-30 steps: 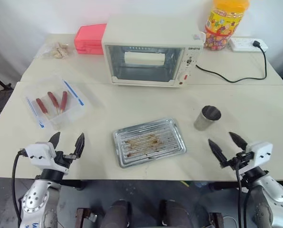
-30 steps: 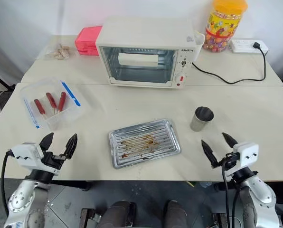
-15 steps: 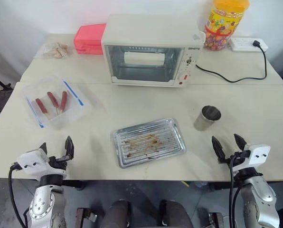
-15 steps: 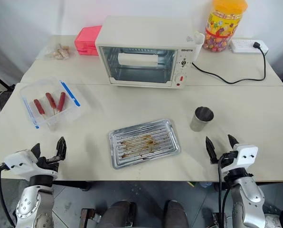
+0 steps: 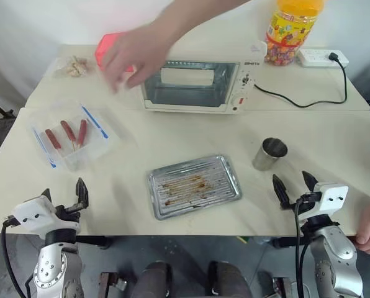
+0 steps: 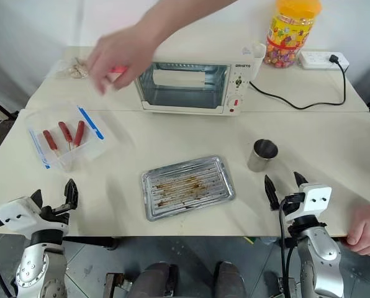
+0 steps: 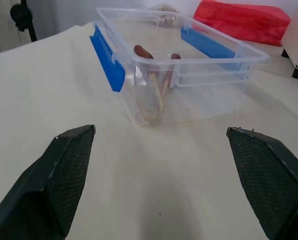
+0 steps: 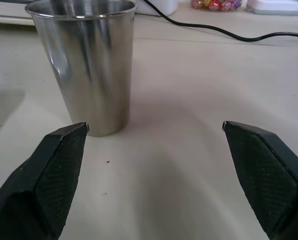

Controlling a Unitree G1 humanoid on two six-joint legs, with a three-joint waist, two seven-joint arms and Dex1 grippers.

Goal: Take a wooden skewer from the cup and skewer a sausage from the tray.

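Both claws parked wide open, nothing picked up yet

Table (image 5: 172, 133) first: the toaster oven (image 5: 194, 84) sits far back, with a person's hand (image 5: 132, 56) reaching over its left end, so I'm guessing the scene's being set up. Tray (image 5: 195, 186) lies near centre, greasy but with no sausage; those sit in the clear box (image 5: 70, 136) at far left. My left claw (image 5: 64, 200) waits empty at the near left edge, facing that box. My right claw (image 5: 292, 186), also spread and empty, points at the cup (image 5: 265, 154) just beyond it, probably lined up for the skewer.
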